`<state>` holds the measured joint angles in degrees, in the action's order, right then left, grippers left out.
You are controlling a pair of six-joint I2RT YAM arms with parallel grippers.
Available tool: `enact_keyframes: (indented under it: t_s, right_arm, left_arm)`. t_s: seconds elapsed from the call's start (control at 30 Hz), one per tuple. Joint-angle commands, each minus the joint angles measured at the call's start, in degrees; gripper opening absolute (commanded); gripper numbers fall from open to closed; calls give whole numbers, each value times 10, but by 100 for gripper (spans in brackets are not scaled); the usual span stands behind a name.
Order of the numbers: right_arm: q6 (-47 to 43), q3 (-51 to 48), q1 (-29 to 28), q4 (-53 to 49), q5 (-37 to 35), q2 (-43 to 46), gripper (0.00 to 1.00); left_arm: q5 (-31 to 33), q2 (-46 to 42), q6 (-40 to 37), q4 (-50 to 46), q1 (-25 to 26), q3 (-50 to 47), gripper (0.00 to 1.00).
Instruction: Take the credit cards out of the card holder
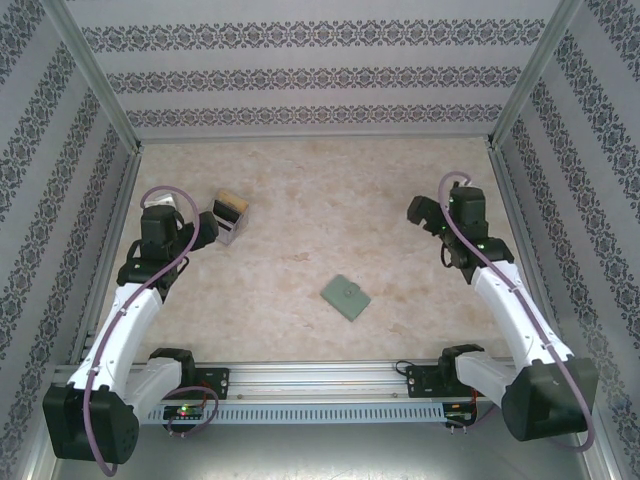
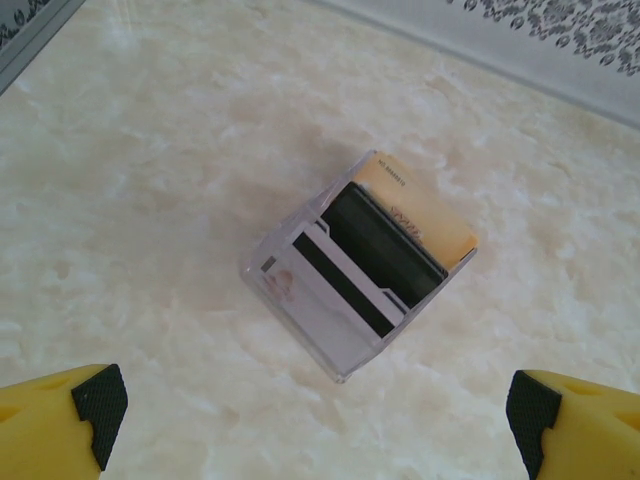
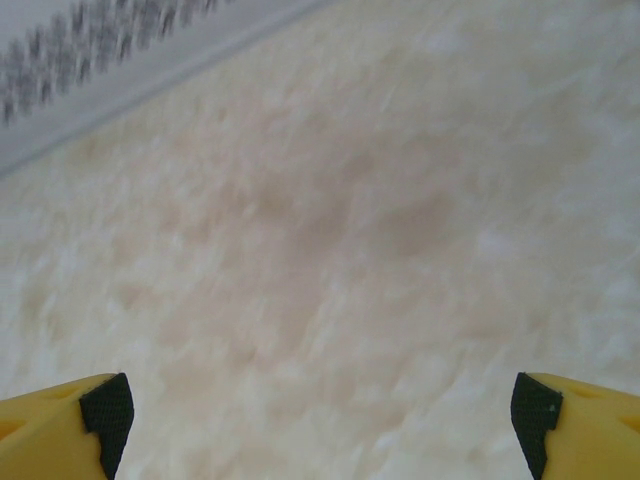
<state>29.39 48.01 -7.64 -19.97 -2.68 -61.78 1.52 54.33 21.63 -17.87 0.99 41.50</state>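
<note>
While splayed, left gripper (image 2: 315, 408) near credit cards (image 2: 385, 255)

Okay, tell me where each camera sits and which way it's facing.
Top external: above and behind the arms, looking down at the table, the clear box and the grey-green wallet; left arm and right arm show.
Left wrist: on the left arm, angled down at the card-filled clear box; open left claw, yellow fingers at the bottom corners.
Right wrist: on the right arm, angled down at the table; open right claw likewise.
Shared: top and left wrist both see the clear box.
</note>
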Motion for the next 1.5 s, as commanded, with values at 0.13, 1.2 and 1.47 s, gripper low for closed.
enact_keyframes:
  t_s: [0.13, 1.2, 1.47]
  right_arm:
    - [5, 47, -144, -128, 14, -65, 98]
    - [-45, 206, -307, -119, -59, -478, 91]
    - [-19, 258, -277, -98, 35, -475, 88]
  left_arm:
    - [-6, 10, 4, -41, -6, 17, 99]
    - [-105, 38, 13, -22, -6, -1, 100]
    - [-193, 48, 87, 0, -5, -27, 98]
